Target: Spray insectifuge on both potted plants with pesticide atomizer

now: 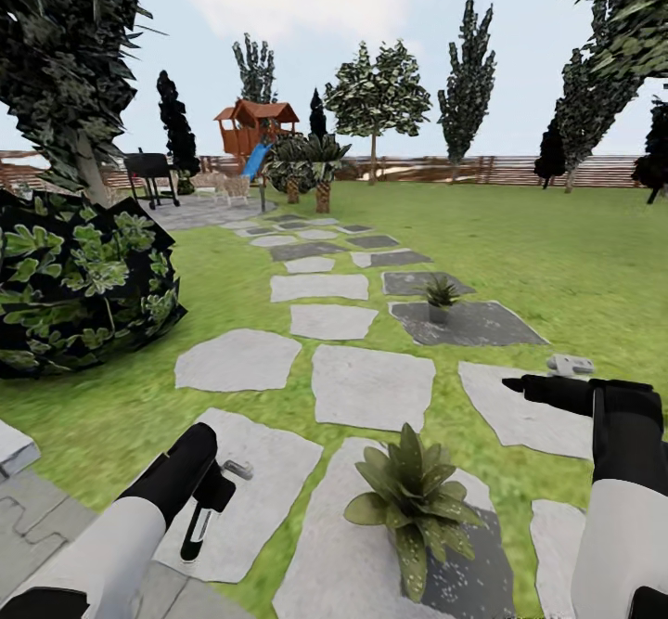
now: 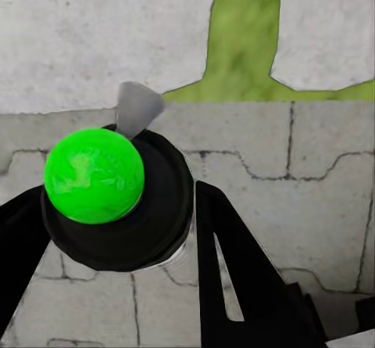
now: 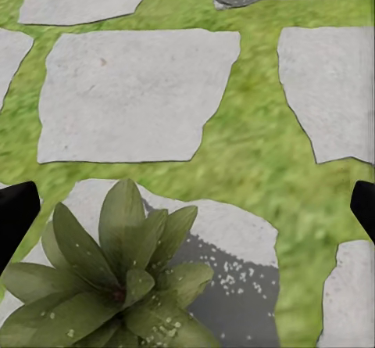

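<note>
Already the pesticide atomizer (image 1: 197, 528) hung in the left gripper (image 1: 217, 489), low on the near left over a pale stone slab (image 1: 243, 359) of the garden path. In the left wrist view the black fingers (image 2: 234, 270) sat on either side of its round dark body, jaws closed in against it, with a bright green cap facing the camera and the grey nozzle tip (image 2: 137, 110) jutting past the body.

The bottle looked small, slim and rigid, so I judged it light and no strain on the arm. Its smooth, rounded sides looked likely to twist or slide in a loose pinch. The sound place to hold it seemed to be the body just under the head, with the trigger and nozzle left free — roughly where the jaws appeared to sit, though how firm the grip was could not be told.

The right gripper (image 1: 518, 385) hovered on the near right with nothing in it. Its jaws stood wide apart, one dark fingertip (image 3: 16, 211) at each edge of the right wrist view.

The near potted plant (image 1: 413, 498) stood between the two arms on a slab partly darkened around it, white specks dotting its leaves. The far potted plant (image 1: 439, 292) sat well apart up the path, on a dark slab.
</note>
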Robot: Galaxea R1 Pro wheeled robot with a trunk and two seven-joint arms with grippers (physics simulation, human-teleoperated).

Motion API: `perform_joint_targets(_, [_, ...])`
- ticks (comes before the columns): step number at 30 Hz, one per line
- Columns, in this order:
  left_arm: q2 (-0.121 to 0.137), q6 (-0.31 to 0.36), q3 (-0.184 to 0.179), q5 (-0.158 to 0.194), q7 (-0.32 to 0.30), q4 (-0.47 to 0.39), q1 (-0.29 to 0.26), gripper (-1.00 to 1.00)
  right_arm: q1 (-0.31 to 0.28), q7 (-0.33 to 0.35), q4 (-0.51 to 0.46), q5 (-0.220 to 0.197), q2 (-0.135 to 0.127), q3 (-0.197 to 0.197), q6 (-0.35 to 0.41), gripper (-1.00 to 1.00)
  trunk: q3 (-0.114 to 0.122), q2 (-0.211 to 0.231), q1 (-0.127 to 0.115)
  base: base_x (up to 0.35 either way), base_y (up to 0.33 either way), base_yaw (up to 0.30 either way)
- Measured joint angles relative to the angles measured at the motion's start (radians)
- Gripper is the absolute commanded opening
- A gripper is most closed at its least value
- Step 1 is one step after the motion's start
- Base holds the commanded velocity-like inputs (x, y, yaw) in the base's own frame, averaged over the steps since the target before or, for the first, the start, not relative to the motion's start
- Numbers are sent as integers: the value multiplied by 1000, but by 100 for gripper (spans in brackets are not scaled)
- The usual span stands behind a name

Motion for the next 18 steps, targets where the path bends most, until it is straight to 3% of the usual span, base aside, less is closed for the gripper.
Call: perform_joint_targets(18, [-1, 0, 0, 1, 0, 0, 0, -100, 0, 0, 0, 0, 0, 0, 0, 100, 0, 0, 0, 129, 282, -289])
